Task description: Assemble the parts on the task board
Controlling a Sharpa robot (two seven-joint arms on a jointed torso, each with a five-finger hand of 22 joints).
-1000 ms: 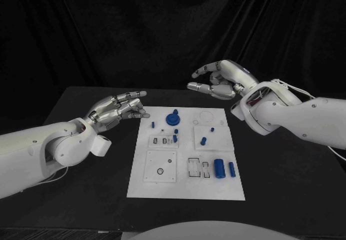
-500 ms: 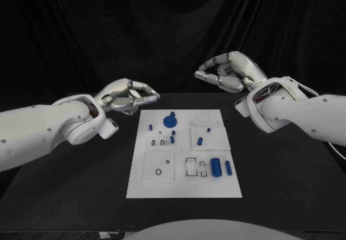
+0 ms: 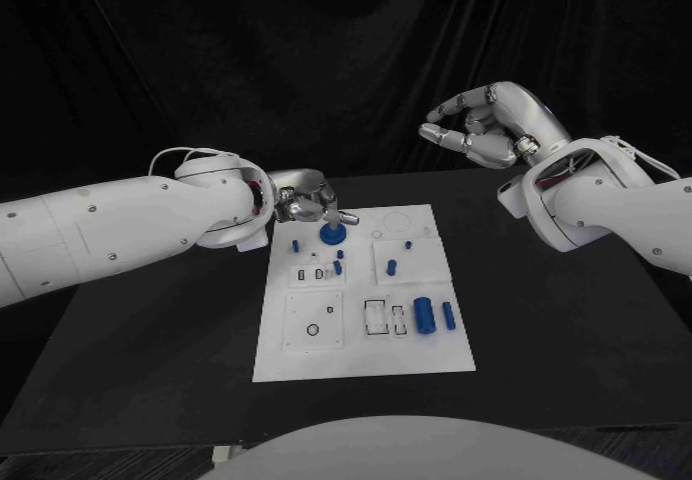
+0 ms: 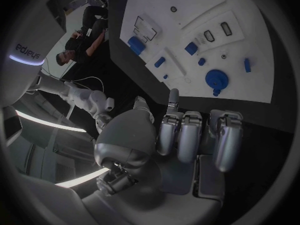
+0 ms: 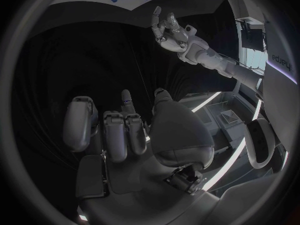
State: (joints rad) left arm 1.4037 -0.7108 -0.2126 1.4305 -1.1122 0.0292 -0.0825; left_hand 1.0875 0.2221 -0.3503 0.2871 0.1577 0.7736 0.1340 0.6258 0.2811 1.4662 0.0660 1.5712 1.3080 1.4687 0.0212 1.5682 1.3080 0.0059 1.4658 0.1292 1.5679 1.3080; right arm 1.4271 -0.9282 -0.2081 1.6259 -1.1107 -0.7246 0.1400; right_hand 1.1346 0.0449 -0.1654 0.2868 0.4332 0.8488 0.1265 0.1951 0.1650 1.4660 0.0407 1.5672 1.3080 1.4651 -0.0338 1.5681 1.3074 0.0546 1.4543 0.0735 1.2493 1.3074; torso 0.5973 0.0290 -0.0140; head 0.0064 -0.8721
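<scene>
A: Head view: left hand (image 3: 304, 197) hovers over the far left corner of the white board (image 3: 366, 345), fingers curled in, nothing held as far as I can tell. Right hand (image 3: 495, 124) is raised well off to the far right, fingers curled, empty.

B: Parts?

A: Blue pieces on the board. Round blue knob (image 3: 330, 235) sits just below the left hand, blue cylinder (image 3: 424, 314) in the near right area.

B: Risk?

A: Curled fingers coming down could knock the knob or small pegs out of place.

B: Wrist views add anything?

A: Left wrist shows the left hand's fingers (image 4: 180, 136) bent over the palm, clearly above the knob (image 4: 216, 78), not touching.
</scene>
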